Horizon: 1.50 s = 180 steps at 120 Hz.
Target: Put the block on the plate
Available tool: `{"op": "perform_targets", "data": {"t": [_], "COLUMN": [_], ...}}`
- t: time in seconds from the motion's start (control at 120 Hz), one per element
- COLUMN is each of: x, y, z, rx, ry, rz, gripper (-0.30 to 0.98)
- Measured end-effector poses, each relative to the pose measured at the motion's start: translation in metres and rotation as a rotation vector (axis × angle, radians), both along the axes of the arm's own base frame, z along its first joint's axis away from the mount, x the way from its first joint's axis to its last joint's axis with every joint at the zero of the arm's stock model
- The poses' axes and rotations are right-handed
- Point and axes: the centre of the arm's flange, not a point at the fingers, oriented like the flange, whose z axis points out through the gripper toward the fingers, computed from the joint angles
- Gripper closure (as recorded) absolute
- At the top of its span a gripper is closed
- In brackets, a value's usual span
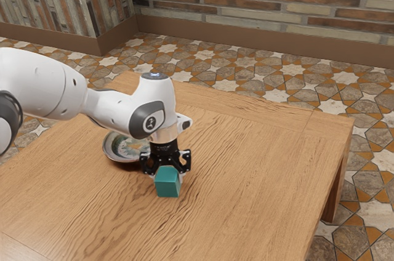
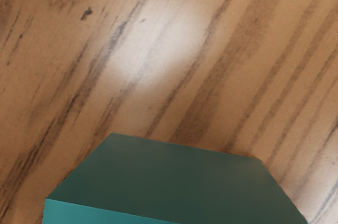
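Note:
In the exterior view, the black gripper (image 1: 165,156) points down over the teal block (image 1: 167,185), whose near faces hide the gripper's lower end. Whether the block rests on the table or hangs just above it, I cannot tell. At the wrist view's lower edge the block (image 2: 177,179) looms large, with a dark top face and a brighter teal side, close under my hand. A round plate (image 1: 111,152) with a patterned middle lies on the table, apart from the block and partly hidden behind the arm and gripper.
The wooden table (image 1: 258,168) extends around the block, with wood grain also under it in the wrist view. Its far edge and corner lie toward the exterior view's right. The white arm (image 1: 114,110) passes over the table near the plate.

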Motion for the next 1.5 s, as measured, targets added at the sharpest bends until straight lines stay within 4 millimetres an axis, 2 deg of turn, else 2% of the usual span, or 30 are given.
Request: {"op": "perform_targets", "data": {"t": [0.317, 0.417, 0.467, 0.508, 0.583, 0.658, 0.758, 0.958, 1.033, 1.083, 1.233, 1.267, 1.3, 1.4, 1.467, 1.5], "x": [0.002, 0.004, 0.010, 0.019, 0.034, 0.041, 0.049, 0.070, 0.074, 0.076, 0.080, 0.081, 0.081, 0.072, 0.062, 0.053], "y": [0.002, 0.002, 0.006, 0.018, 0.060, 0.102, 0.138, 0.183, 0.191, 0.191, 0.191, 0.187, 0.181, 0.150, 0.127, 0.112], "z": [0.003, 0.014, 0.032, 0.054, 0.085, 0.099, 0.090, 0.056, 0.049, 0.046, 0.052, 0.062, 0.081, 0.146, 0.183, 0.210], "rx": [0.003, 0.004, 0.009, 0.020, 0.039, 0.051, 0.059, 0.062, 0.062, 0.061, 0.059, 0.059, 0.058, 0.048, 0.041, 0.035], "ry": [-0.014, -0.027, -0.046, -0.069, -0.096, -0.094, -0.064, -0.015, -0.008, -0.006, -0.015, -0.028, -0.048, -0.097, -0.112, -0.126], "rz": [0.018, 0.020, 0.022, 0.036, 0.095, 0.154, 0.201, 0.256, 0.264, 0.263, 0.255, 0.248, 0.236, 0.185, 0.147, 0.119], "gripper": [0.31, 0.32, 0.33, 0.33, 0.33, 0.32, 0.32, 0.32, 0.31, 0.25, 0.13, 0.11, 0.09, 0.06, 0.04, 0.04]}}
